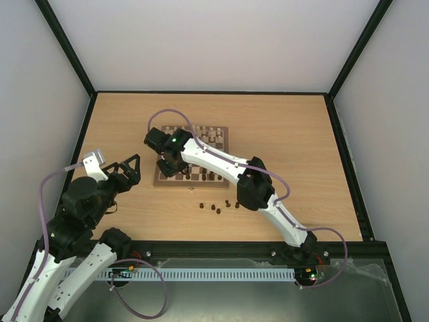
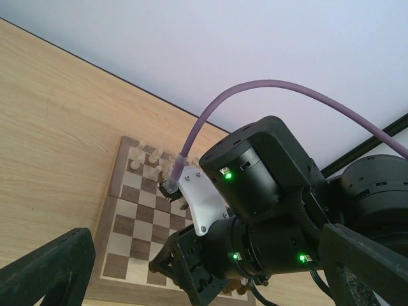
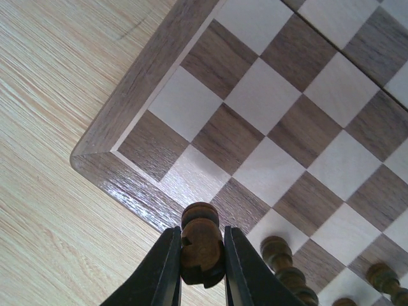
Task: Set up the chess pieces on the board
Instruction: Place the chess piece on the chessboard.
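Note:
The board (image 1: 159, 181) lies mid-table, with cream chessmen (image 1: 213, 133) on its far rows. My right gripper (image 1: 168, 166) hangs over the board's near left corner. In the right wrist view it (image 3: 201, 255) is shut on a dark brown chess piece (image 3: 201, 245), held above the border by the corner square (image 3: 153, 150). Other dark pieces (image 3: 284, 261) stand on the near row to its right. Several dark pieces (image 1: 218, 208) lie loose on the table in front of the board. My left gripper (image 1: 131, 168) is open and empty, left of the board.
In the left wrist view the right arm's wrist (image 2: 268, 210) fills the middle, between my left fingers (image 2: 44, 268), with the board (image 2: 127, 236) and cream chessmen (image 2: 143, 156) behind it. Black frame rails (image 1: 80, 134) edge the wooden tabletop.

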`<state>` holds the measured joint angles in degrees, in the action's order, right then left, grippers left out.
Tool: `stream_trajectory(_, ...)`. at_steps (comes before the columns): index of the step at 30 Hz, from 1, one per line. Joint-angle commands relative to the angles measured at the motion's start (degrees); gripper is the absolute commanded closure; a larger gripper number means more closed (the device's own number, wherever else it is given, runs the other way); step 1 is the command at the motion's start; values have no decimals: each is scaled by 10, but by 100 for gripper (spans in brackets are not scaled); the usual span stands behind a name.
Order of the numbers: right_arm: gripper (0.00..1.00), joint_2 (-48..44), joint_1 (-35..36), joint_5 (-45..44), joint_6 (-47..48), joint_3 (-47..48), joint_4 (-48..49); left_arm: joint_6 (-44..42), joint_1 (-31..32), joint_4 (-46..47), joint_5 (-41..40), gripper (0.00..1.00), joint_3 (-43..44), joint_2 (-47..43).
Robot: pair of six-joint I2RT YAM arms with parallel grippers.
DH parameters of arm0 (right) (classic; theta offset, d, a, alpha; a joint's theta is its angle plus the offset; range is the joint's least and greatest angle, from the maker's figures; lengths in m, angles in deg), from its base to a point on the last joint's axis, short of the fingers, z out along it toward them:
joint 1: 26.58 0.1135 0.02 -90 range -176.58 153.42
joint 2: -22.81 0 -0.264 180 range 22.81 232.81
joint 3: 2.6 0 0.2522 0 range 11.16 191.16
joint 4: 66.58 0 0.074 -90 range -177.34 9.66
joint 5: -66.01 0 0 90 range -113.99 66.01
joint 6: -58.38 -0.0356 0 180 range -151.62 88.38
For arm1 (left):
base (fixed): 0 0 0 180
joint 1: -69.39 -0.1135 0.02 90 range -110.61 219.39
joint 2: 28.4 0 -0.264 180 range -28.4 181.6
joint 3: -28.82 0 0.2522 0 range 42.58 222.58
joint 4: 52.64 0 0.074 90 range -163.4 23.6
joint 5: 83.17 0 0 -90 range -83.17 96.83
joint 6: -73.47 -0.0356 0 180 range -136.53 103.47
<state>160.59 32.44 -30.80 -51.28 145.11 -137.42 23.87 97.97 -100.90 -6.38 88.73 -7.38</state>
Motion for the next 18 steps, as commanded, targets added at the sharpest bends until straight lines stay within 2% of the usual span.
stream_trajectory(1, 84, 21, 8, 11, 8, 21, -21, -9, -5, -13, -10, 1, 17, -5)
stream_trajectory(18, 83, 51, 9, -7, 7, 23, 6, -11, -4, -14, -13, 1, 11, -9)
